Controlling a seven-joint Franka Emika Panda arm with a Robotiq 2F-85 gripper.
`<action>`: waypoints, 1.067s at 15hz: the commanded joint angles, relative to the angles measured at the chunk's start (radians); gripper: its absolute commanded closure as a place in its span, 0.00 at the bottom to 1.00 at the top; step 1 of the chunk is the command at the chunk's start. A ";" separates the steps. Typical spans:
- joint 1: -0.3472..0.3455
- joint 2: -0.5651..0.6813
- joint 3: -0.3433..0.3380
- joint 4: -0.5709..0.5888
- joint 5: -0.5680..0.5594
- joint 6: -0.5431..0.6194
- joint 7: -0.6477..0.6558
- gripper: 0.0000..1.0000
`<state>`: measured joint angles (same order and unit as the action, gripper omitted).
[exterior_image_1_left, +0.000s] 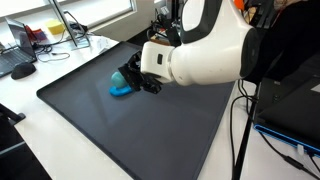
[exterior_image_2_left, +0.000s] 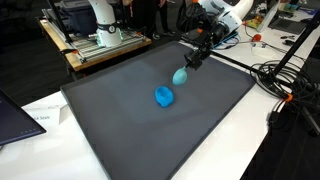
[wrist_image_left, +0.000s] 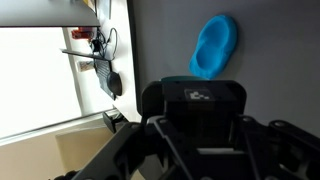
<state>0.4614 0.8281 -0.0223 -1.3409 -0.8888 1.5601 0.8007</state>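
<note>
The gripper hangs well above the surface, a dark grey mat. Its jaws are closed on a thing; whether they are still partly apart I cannot tell. In both exterior views they read as a small black knot, and the wrist view shows only the black housing and linkages.

Held between the jaws is a teal egg-shaped thing. A little farther out, past the teal one and close beside it, a brighter blue cup-like thing sits on the mat.

In the wrist view a blue shape lies on the mat ahead of the jaws (the two things may run together there; I can't separate them).

Behind the jaws the white arm reaches in over the mat's edge. Well away from the jaws, off the mat, are a tangle of black cables, the corner of a laptop and a computer mouse on the white desk.
</note>
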 joint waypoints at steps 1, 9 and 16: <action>0.001 0.058 0.012 0.072 -0.028 -0.043 -0.033 0.78; -0.035 0.098 0.017 0.126 0.004 -0.009 -0.122 0.78; -0.115 0.089 0.029 0.159 0.088 0.027 -0.248 0.78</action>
<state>0.3844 0.9131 -0.0103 -1.2215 -0.8529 1.5762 0.6141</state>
